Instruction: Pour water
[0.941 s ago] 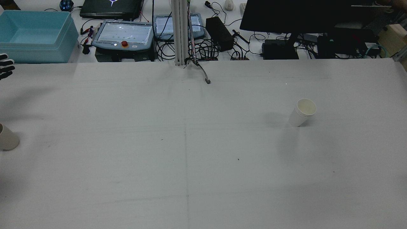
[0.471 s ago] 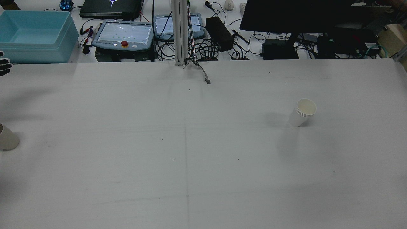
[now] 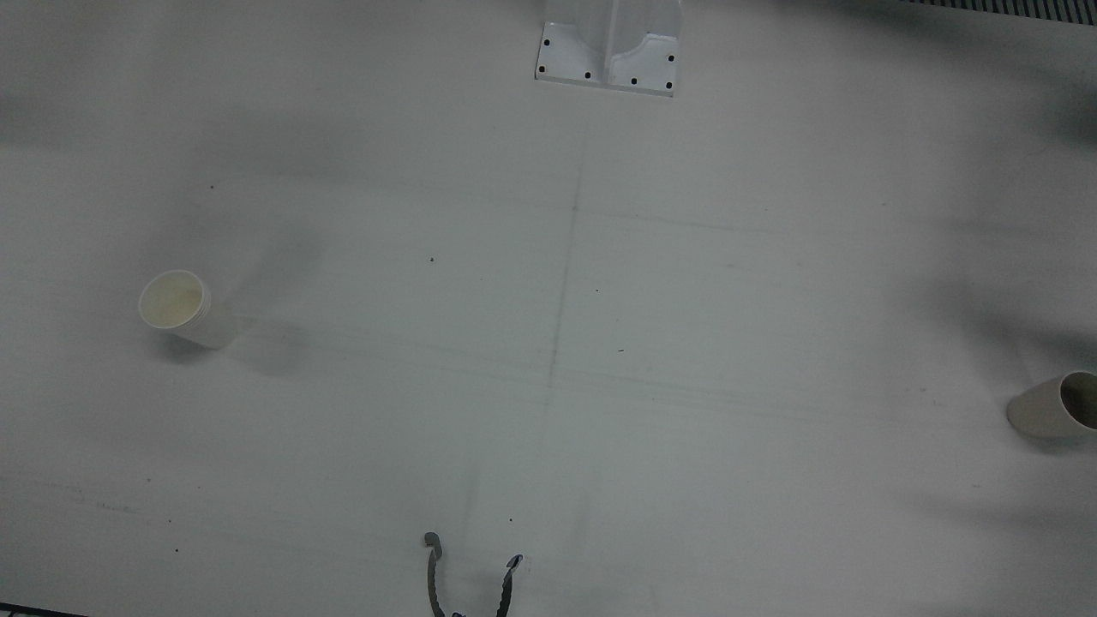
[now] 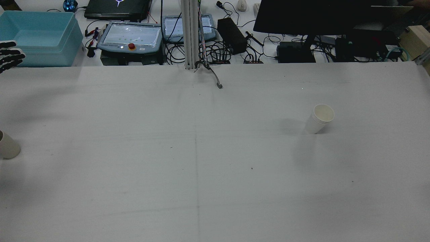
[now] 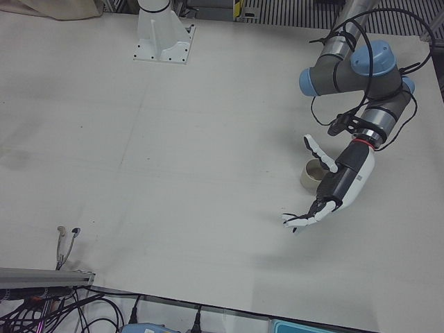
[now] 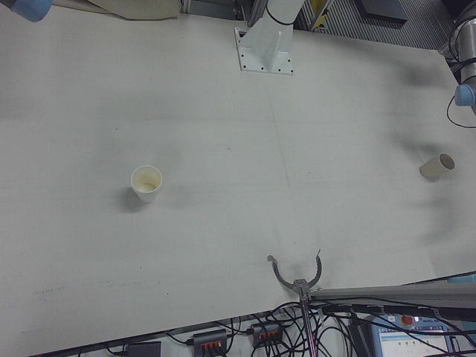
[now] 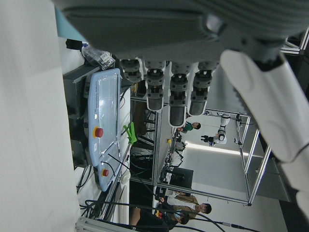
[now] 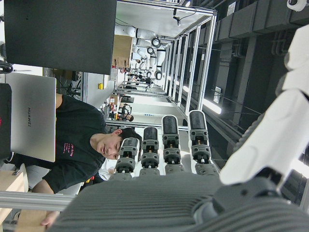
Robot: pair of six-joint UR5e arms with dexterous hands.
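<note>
A white paper cup (image 4: 319,118) stands upright on the right half of the table (image 4: 201,151), also seen as the cup (image 3: 182,308) and the cup (image 6: 146,182). A second paper cup (image 4: 7,148) stands at the table's left edge, also seen as the cup (image 3: 1056,407) and the cup (image 6: 437,165). My left hand (image 5: 338,186) hovers open just above and in front of this cup (image 5: 310,173), fingers spread, touching nothing. Its fingertips (image 4: 11,55) show at the rear view's left edge. My right hand (image 8: 164,145) is open and empty, away from the table.
A metal clamp (image 4: 215,79) lies at the table's far edge by the post. Beyond that edge are a light-blue bin (image 4: 37,37), teach pendants (image 4: 131,37), cables and a monitor (image 4: 312,16). A pedestal base (image 3: 608,51) is bolted to the table. A person (image 8: 82,145) sits beyond the station.
In the rear view the left hand's fingertips have shifted up the left edge, toward the blue bin, and now show more. Both cups are where they were.
</note>
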